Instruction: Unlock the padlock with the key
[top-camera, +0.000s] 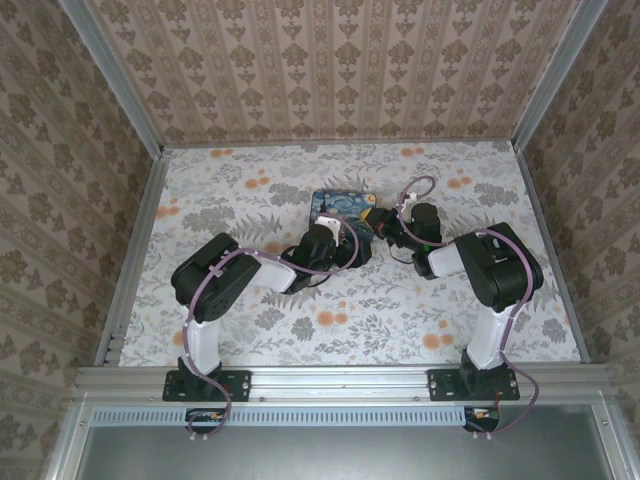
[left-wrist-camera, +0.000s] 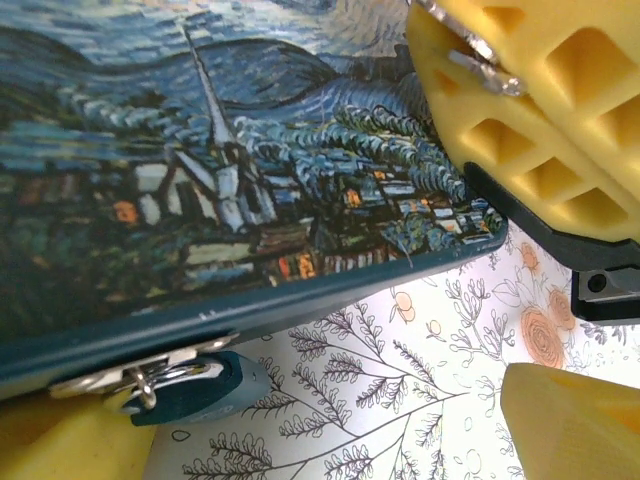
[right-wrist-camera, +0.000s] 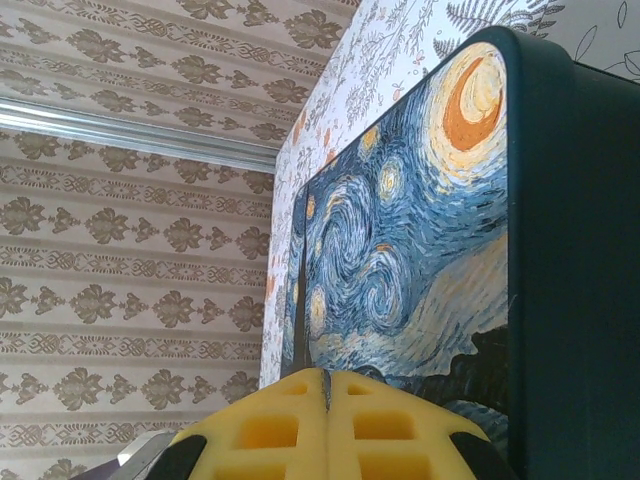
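While the left hand (left-wrist-camera: 310, 432) is standing with its fingers apart, the padlock (left-wrist-camera: 195, 388) is lying between them, just beside one finger. Its shackle is hooking through the hasp on the painted box (left-wrist-camera: 250, 150), and its body is lying lengthwise along that box edge on the bench (left-wrist-camera: 400, 400). The right hand (top-camera: 378, 224) is pressing its pads together on a thin dark sliver, judged to be the key (right-wrist-camera: 326, 388). It is sitting over the box's lid, apart from the padlock. The left hand is nearer, and the keyhole is not showing.

The padlock (left-wrist-camera: 200, 390) sits against the box (left-wrist-camera: 250, 200) on the table (left-wrist-camera: 400, 390).
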